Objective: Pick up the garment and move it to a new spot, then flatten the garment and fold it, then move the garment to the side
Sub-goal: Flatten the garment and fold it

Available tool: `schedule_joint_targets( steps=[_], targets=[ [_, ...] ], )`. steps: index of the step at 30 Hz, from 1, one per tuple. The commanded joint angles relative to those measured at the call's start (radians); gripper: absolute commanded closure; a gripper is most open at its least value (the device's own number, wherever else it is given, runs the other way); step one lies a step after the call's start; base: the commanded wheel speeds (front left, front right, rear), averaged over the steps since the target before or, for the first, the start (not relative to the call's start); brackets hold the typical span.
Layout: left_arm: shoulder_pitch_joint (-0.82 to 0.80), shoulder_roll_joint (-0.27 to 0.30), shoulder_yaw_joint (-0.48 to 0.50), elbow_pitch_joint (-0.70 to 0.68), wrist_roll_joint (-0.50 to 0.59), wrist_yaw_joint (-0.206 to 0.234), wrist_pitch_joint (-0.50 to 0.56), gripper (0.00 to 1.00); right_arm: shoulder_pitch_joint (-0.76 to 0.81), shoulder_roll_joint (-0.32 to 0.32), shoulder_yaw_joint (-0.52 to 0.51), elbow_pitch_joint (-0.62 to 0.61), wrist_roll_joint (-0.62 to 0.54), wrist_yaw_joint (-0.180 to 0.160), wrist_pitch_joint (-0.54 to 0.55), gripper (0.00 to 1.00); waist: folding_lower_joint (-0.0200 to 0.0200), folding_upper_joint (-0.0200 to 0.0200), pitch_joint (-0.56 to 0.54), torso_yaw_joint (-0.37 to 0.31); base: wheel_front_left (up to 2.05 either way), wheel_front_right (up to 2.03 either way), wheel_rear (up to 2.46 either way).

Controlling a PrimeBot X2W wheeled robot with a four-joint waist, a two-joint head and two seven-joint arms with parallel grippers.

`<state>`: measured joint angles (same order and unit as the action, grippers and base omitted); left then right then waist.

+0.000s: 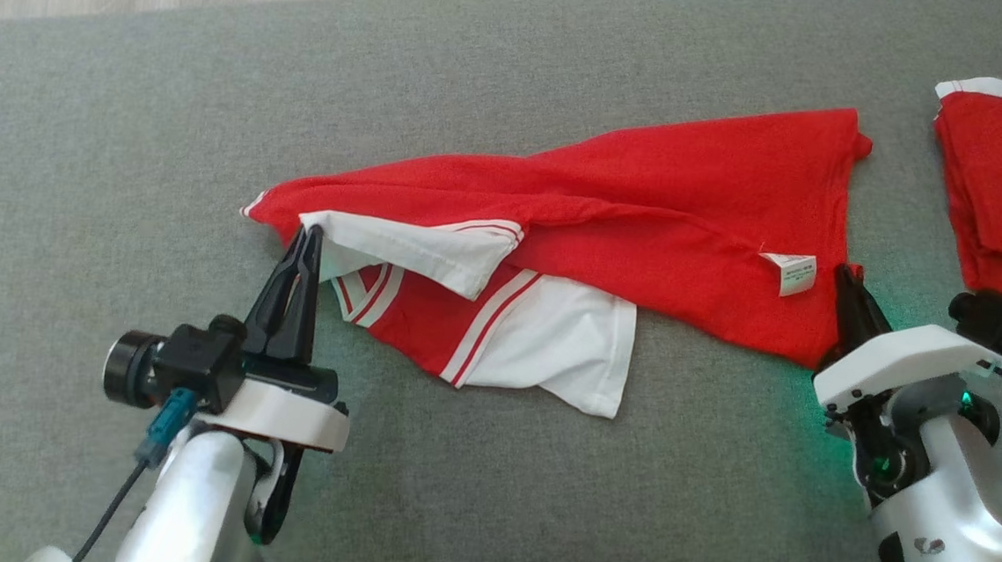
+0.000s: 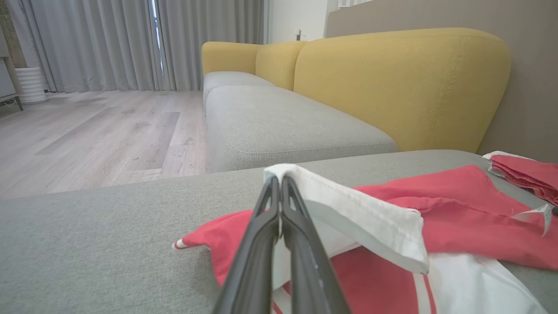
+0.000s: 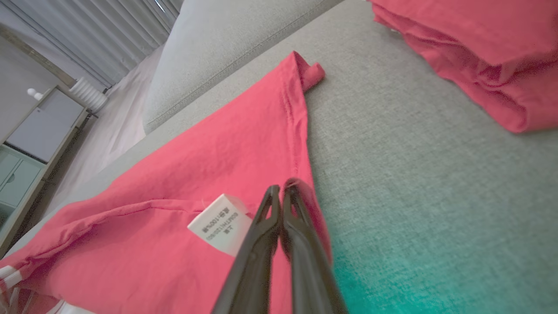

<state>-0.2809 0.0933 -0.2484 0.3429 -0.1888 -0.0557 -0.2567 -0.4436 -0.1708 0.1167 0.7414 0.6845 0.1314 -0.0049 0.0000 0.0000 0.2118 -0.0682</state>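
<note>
The limp, light red jersey (image 1: pixel 648 194) will sag wherever unsupported; the left gripper (image 1: pixel 310 237) pinches its white sleeve hem (image 2: pixel 348 205), and the right gripper (image 1: pixel 845 274) seemingly pinches the red bottom hem (image 3: pixel 301 131).

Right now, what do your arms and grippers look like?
Left gripper and right gripper: two long black fingers each, white brackets, silver-grey forearms. Black wrist cameras with blue connectors; a black cable on the left, green light at the right wrist.

Head overhead, wrists low, sharing garment (image 1: pixel 691 206)
</note>
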Motion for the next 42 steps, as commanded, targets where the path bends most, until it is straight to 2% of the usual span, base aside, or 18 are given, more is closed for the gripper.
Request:
schedule_joint_targets(
  steps=[1,6,14,18,22,28,32,37,42],
  targets=[
    [-0.035,0.013,0.045,-0.026,0.007,-0.005,-0.005,1.00,-0.026,-0.016,0.030,-0.024,0.011,-0.001,-0.027,1.00,0.0000,0.0000,-0.004,0.001,0.00,0.00,0.00],
    [-0.031,0.009,0.063,-0.039,0.000,-0.008,-0.005,1.00,-0.013,-0.042,0.049,-0.038,0.040,-0.001,-0.086,1.00,0.0000,0.0000,-0.031,0.003,0.00,0.00,0.00],
    [-0.030,0.000,0.129,-0.128,-0.052,-0.024,-0.005,1.00,0.024,-0.117,0.072,-0.145,0.074,-0.001,-0.152,1.00,0.0000,0.0000,-0.089,-0.003,0.00,0.00,0.00],
    [-0.060,0.006,0.163,-0.190,-0.103,-0.044,-0.005,1.00,0.035,-0.175,0.088,-0.277,0.094,-0.001,-0.152,1.00,0.0000,0.0000,-0.119,-0.007,0.00,0.00,0.00],
    [-0.130,0.032,0.180,-0.258,-0.155,-0.058,0.004,1.00,0.027,-0.262,0.098,-0.453,0.100,-0.001,-0.123,1.00,0.0000,0.0000,-0.143,-0.013,0.00,0.00,0.00],
    [-0.252,0.090,0.173,-0.377,-0.214,-0.068,0.087,1.00,-0.038,-0.375,0.076,-0.707,0.070,-0.001,-0.081,1.00,0.0000,0.0000,-0.186,-0.021,0.00,0.00,0.00],
    [-0.343,0.142,0.167,-0.427,-0.227,-0.070,0.153,1.00,-0.119,-0.410,0.061,-0.795,0.038,-0.001,-0.046,1.00,0.0000,0.0000,-0.209,-0.021,0.00,0.00,0.00],
    [-0.529,0.204,0.160,-0.379,-0.232,-0.072,0.213,1.00,-0.277,-0.439,0.102,-0.769,0.024,-0.001,0.011,1.00,0.0000,0.0000,-0.195,-0.003,0.00,0.00,0.00],
    [-0.713,0.231,0.127,-0.212,-0.224,-0.073,0.236,1.00,-0.444,-0.432,0.192,-0.642,0.020,-0.001,0.025,1.00,0.0000,0.0000,-0.120,0.019,0.00,0.00,0.00]
  ],
)
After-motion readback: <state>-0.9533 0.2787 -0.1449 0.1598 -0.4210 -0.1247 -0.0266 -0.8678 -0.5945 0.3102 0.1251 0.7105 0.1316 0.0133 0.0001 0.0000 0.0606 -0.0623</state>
